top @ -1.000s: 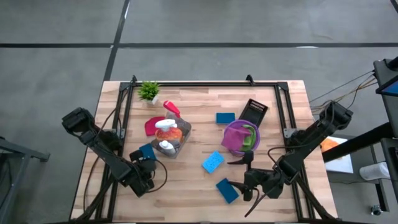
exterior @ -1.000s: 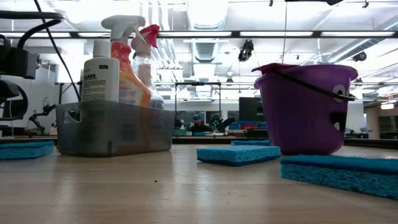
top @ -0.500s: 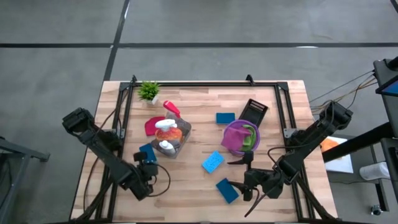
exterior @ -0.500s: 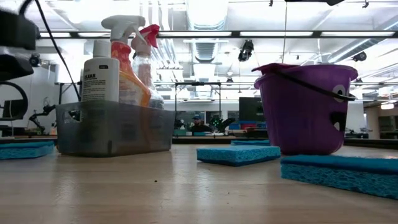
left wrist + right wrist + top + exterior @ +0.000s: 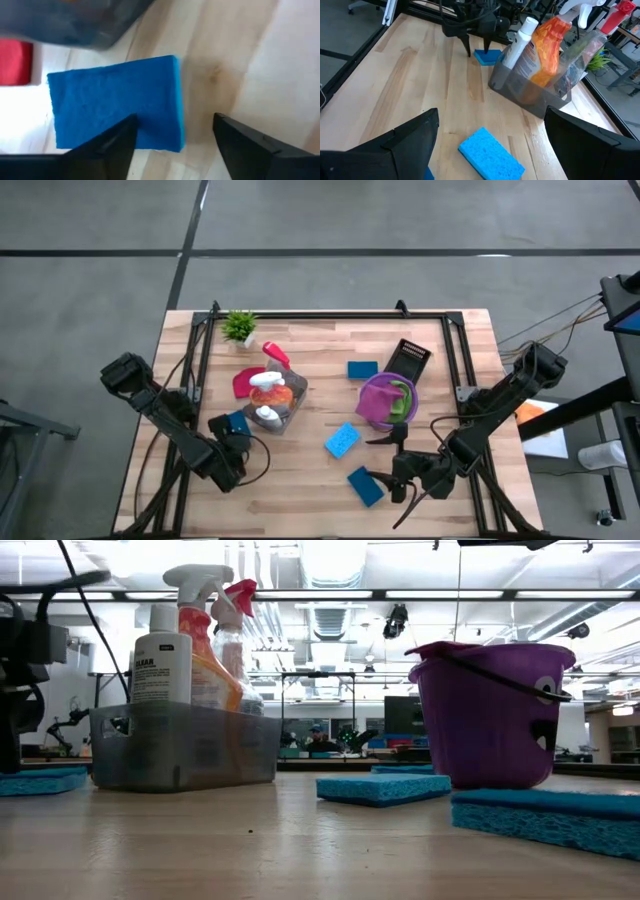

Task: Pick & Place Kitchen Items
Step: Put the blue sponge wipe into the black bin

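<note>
Since half a second ago the left gripper (image 5: 232,436) has edged toward the grey bin (image 5: 277,408), jaws apart over a blue sponge (image 5: 117,102); right gripper (image 5: 397,462) jaws also apart.

A pale wooden tabletop (image 5: 300,480) fills the centre of the high view, on a grey floor (image 5: 90,240) crossed by dark seams. In the low view, ceiling lights (image 5: 430,594) run across the top, above a distant seated person (image 5: 316,736).

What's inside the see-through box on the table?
The clear bin holds an orange spray bottle with a white trigger, a white-capped bottle and a red-topped bottle. Its cloudy walls hide whatever lies on the bottom.
</note>
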Robot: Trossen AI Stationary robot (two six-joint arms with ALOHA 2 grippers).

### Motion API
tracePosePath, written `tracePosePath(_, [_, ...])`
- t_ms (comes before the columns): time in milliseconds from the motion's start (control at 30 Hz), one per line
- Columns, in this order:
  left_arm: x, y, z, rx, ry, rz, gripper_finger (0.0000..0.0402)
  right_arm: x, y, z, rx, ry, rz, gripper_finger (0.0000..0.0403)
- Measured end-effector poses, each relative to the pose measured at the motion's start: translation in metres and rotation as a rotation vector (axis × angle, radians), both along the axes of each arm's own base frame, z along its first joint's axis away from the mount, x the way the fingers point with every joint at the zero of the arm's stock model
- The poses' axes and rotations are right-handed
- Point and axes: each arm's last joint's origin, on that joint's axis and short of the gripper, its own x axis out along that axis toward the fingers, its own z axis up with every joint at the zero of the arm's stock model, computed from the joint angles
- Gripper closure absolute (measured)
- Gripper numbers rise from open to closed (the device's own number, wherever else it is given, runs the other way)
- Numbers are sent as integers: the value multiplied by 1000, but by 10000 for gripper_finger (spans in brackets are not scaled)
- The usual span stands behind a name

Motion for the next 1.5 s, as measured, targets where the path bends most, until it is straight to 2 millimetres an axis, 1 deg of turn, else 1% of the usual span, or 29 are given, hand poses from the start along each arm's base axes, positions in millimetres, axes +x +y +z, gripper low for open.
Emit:
tracePosePath(67, [-1,2,-2,-2,-6,21,118,0,0,0,-1,1,0,48])
tracePosePath(133, [-2,3,-4,-11,-9,23,105,0,0,0,0,1,1,48])
tracePosePath(267, [1,-1,-4,-53,-20,-6,100,0,0,0,7,8,15,48])
tracePosePath(333, [7,-8,-2,-108,-51,-21,103,0,1,0,7,9,16,48])
tracePosePath(500, [24,-29,8,-302,-128,-110,126,0,1,0,7,9,17,48])
tracePosePath(633, [42,-48,21,-441,-296,-261,152,0,1,-1,7,9,17,48])
tracePosePath(733, [53,-53,30,-419,-417,-346,172,0,1,-1,7,9,17,48])
tracePosePath(833, [63,-55,42,-337,-512,-390,191,0,0,-1,7,9,17,48])
tracePosePath(933, [65,-56,48,-293,-480,-438,206,0,1,-1,9,11,21,48])
tracePosePath(1033, [60,-52,48,-252,-377,-448,215,0,1,-1,12,15,28,48])
tracePosePath(1133, [52,-45,42,-207,-272,-407,217,0,1,-1,23,21,39,48])
tracePosePath(1200, [48,-40,37,-191,-232,-383,217,0,1,-1,30,22,36,48])
tracePosePath(1333, [38,-31,27,-171,-119,-381,217,0,1,-2,33,25,35,48])
tracePosePath(1433, [32,-29,26,-161,-52,-384,217,0,1,-1,34,25,36,48])
tracePosePath(1500, [29,-31,25,-161,-40,-403,217,0,1,-2,33,25,36,48])
